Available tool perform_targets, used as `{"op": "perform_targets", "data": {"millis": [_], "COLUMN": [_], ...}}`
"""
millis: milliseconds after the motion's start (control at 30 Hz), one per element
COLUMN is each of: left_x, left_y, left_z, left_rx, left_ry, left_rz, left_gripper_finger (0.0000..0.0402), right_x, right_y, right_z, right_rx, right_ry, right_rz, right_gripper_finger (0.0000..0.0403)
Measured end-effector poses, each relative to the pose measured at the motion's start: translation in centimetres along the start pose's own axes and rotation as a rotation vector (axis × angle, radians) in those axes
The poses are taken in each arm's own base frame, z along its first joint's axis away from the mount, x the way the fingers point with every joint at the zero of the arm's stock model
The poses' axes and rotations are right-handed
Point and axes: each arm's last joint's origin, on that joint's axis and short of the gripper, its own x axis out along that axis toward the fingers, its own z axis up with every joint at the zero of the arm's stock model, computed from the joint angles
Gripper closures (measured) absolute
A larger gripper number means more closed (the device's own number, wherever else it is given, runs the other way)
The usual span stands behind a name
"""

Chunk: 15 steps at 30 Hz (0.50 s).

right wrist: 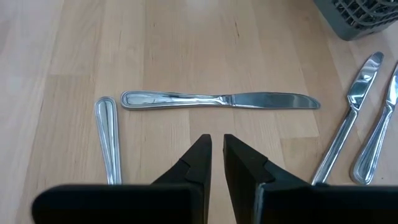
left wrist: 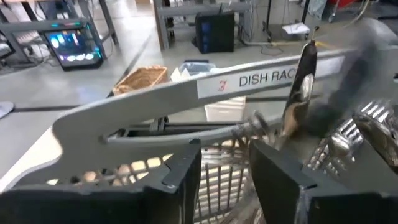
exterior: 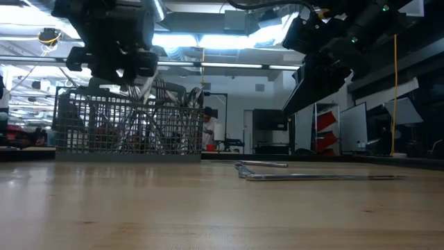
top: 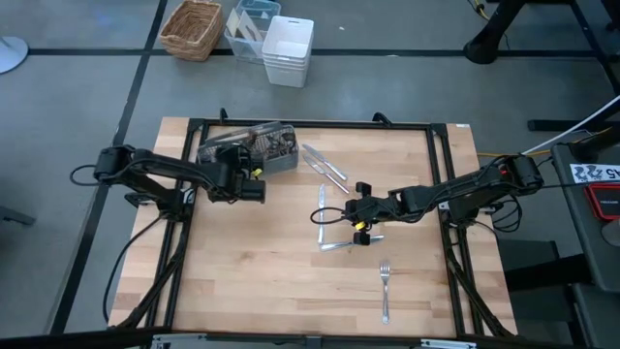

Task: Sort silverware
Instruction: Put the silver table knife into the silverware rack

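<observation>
The left gripper hangs at the caddy in the table's far left, jaws apart with nothing between them; forks stand upright inside the caddy. The right gripper hovers mid-table, jaws nearly together and empty, over a knife that lies flat, crosswise to the jaws. Just right of the caddy two knives lie side by side, slanting. A lone fork lies near the front edge, its long axis running near to far.
</observation>
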Motion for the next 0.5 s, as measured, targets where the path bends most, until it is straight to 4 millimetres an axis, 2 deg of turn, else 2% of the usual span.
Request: {"op": "perform_targets", "data": {"millis": [300,500], "left_x": [-1.0,-1.8], "left_y": [1.2,2.2], "left_z": [1.5,2.5], "left_rx": [-0.026,-0.074], "left_ry": [-0.017,-0.028], "left_rz": [-0.049,-0.093], "left_gripper_finger": [0.0271,0.0272], "right_x": [0.0,-0.5], "right_y": [0.0,0.0], "right_z": [0.0,1.0], "right_rx": [0.000,0.000], "right_ry": [0.001,0.005], "right_rz": [0.000,0.001], "right_gripper_finger": [0.0356,0.0356]}}
